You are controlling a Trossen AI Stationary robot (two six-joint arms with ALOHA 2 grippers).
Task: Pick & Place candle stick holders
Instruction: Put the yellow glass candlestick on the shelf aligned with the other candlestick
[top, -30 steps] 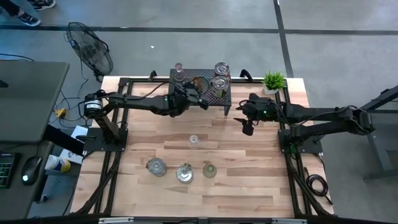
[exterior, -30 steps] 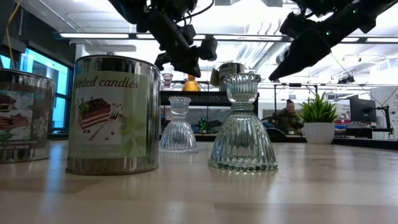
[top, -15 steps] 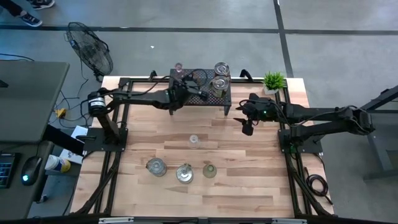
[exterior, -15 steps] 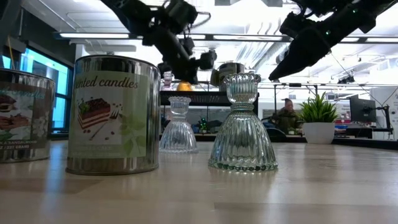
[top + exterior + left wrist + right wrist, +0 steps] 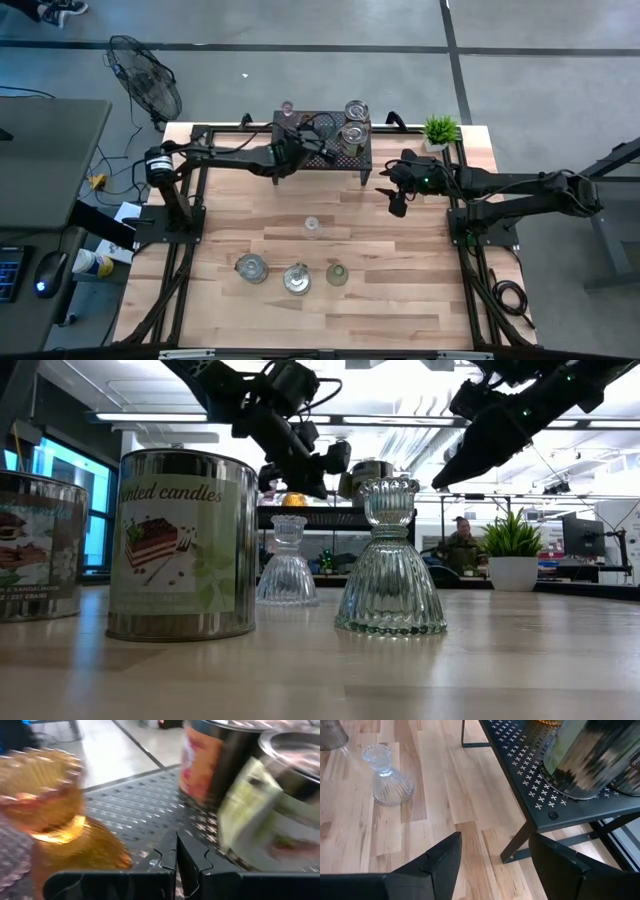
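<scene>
An amber-orange candle stick holder (image 5: pixel 47 815) stands on the black perforated rack (image 5: pixel 300 150) at the table's far edge. My left gripper (image 5: pixel 176 854) is shut and empty just above the rack top, beside the amber holder. It also shows in the high view (image 5: pixel 322 152). A clear holder (image 5: pixel 288 108) stands on the rack's far left corner. More holders stand on the table: a small clear one (image 5: pixel 311 225) and a pale green one (image 5: pixel 336 272). My right gripper (image 5: pixel 397 207) is open and empty above the table, right of the rack.
Two candle tins (image 5: pixel 355 110) (image 5: pixel 352 133) stand on the rack's right part, close to my left gripper. A potted green plant (image 5: pixel 439 130) stands at the far right corner. A scented-candle tin (image 5: pixel 180 545) and ribbed clear holders (image 5: pixel 390 560) stand near the low camera.
My left gripper has gone toward the table's far edge, over the rack's top beside the amber holder. My right arm has kept still.
</scene>
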